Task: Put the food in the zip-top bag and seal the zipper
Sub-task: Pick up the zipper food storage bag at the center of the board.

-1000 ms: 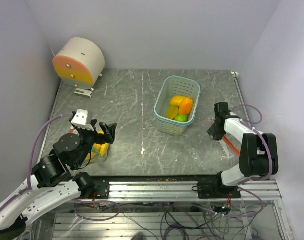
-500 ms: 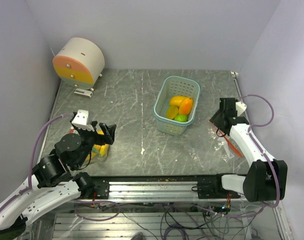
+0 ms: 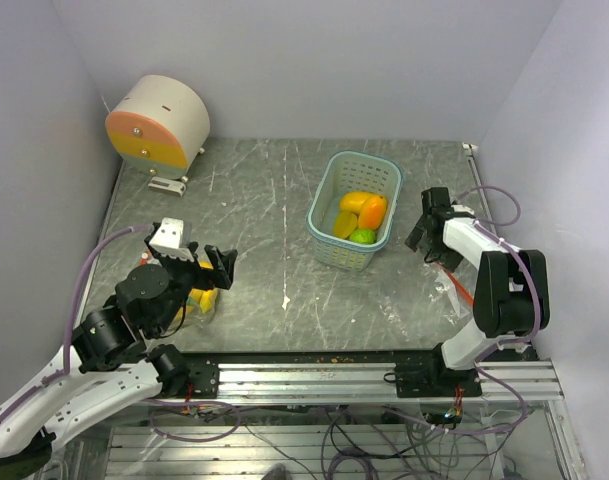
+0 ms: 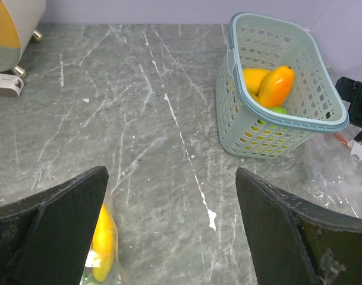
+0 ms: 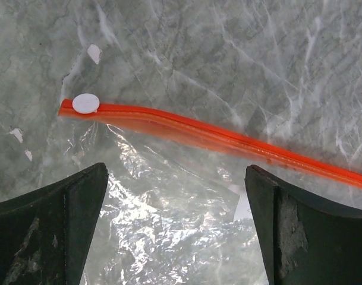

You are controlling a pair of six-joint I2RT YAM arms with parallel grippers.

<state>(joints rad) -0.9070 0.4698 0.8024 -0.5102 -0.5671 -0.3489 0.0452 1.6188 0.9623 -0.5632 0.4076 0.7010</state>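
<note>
The right gripper (image 5: 176,178) hangs with its fingers spread wide and nothing between them, over the clear zip-top bag (image 5: 145,202), whose crinkled film lies flat on the table (image 5: 240,53) beneath. Just ahead of the fingertips the red-orange zipper (image 5: 216,138) runs across, its slider tab (image 5: 85,103) at the left end. The left gripper (image 4: 172,196) is also released and empty. A yellow banana (image 4: 103,243) lies just under its left finger. Well ahead and to its right stands the basket (image 4: 299,122), holding a mango (image 4: 276,86) and a green fruit (image 4: 280,110)
</note>
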